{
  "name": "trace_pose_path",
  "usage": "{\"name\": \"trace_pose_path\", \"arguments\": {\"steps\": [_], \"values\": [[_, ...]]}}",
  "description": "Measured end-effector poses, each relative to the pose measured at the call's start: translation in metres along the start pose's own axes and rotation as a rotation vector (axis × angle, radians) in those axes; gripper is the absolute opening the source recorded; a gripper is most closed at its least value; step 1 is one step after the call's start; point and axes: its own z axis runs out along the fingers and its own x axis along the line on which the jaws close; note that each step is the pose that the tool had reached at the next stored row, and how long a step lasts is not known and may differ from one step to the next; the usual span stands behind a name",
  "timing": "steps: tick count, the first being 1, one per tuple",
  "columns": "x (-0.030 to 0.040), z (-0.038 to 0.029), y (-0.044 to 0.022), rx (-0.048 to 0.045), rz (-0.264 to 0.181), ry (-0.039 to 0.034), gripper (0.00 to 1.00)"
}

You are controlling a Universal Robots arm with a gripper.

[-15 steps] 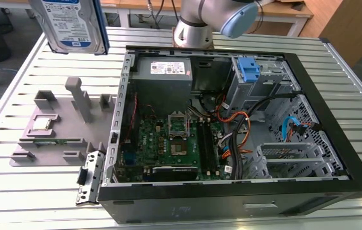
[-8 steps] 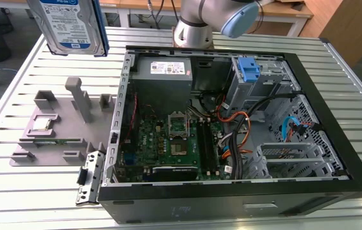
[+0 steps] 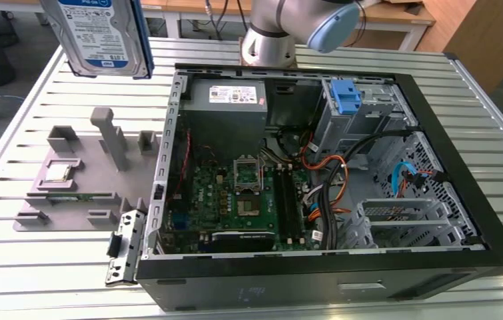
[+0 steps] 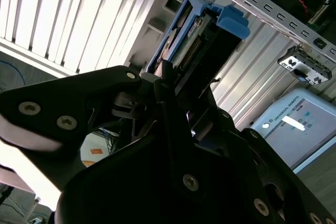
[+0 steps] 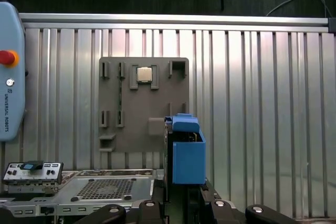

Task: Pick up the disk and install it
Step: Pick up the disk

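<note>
One disk (image 3: 104, 33). One slatted table (image 3: 38, 267) carries one open computer case (image 3: 322, 280) and one grey holder plate (image 3: 64, 215). The plate bears one processor chip (image 5: 144, 74) and one narrow green circuit board (image 3: 69, 196). The case holds one blue latch (image 3: 346, 97) and one grey power-supply box (image 3: 226, 100). One teach pendant (image 5: 10, 72) lies at the table's edge.

The disk (image 3: 104, 37) carries a white-and-blue label (image 3: 100, 27) across its broad face in the exterior view, with print too fine to make out. A white sticker (image 3: 226, 97) with small dark print sits on the grey power supply box (image 3: 233, 119) inside the open computer case (image 3: 322, 267). In the first wrist view the pale blue teach pendant (image 5: 10, 72) bears a line of dark lettering (image 5: 7, 109) along its edge, below a red stop button (image 5: 5, 57).
</note>
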Motion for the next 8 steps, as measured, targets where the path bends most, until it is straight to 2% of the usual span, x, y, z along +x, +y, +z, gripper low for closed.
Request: {"name": "trace_pose_path", "arguments": {"steps": [8], "values": [[-0.0004,-0.0003,-0.0164,0.0001,0.0,-0.0001,0.35]]}}
